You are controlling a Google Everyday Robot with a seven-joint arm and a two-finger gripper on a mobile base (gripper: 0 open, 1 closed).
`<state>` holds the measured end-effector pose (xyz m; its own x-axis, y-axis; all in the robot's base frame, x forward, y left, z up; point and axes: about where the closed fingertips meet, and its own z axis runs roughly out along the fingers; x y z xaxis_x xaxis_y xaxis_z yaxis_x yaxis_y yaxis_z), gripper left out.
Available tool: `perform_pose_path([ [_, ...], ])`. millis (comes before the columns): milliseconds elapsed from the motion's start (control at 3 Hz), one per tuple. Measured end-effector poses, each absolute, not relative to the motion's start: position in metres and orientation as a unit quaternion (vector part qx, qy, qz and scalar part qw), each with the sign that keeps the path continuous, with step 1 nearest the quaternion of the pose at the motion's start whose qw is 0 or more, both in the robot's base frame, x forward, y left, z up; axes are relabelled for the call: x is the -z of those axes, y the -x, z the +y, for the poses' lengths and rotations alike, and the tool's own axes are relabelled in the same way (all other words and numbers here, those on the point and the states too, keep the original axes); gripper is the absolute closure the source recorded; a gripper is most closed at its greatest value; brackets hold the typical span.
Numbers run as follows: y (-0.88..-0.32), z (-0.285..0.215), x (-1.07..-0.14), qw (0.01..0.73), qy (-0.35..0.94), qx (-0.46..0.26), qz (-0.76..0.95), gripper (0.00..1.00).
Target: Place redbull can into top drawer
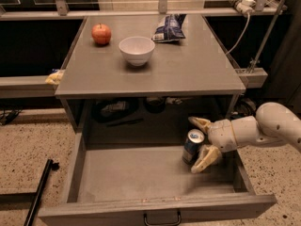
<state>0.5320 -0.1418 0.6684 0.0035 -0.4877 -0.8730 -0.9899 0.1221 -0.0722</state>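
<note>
The redbull can (192,146), blue and silver with a silver top, stands on the flat bottom of the open top drawer (136,173), near its right rear. My gripper (195,145) reaches in from the right on a white arm (263,128). Its two tan fingers (206,157) are spread apart, one behind the can and one in front of it, wider than the can. The can sits just left of the palm, between the fingers. The drawer's dark handle (162,219) shows at the bottom edge.
On the grey tabletop (188,69) above the drawer are a red apple (101,33), a white bowl (136,50) and a blue-and-white snack bag (168,28). A black bar (40,189) lies on the floor at left. Cables hang at the right rear.
</note>
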Motion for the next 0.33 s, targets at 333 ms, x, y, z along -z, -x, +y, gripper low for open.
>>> perform_pose_path([
  [333, -0.532, -0.1418, -0.6684, 0.401, 0.584, -0.313, 0.633, 0.0],
])
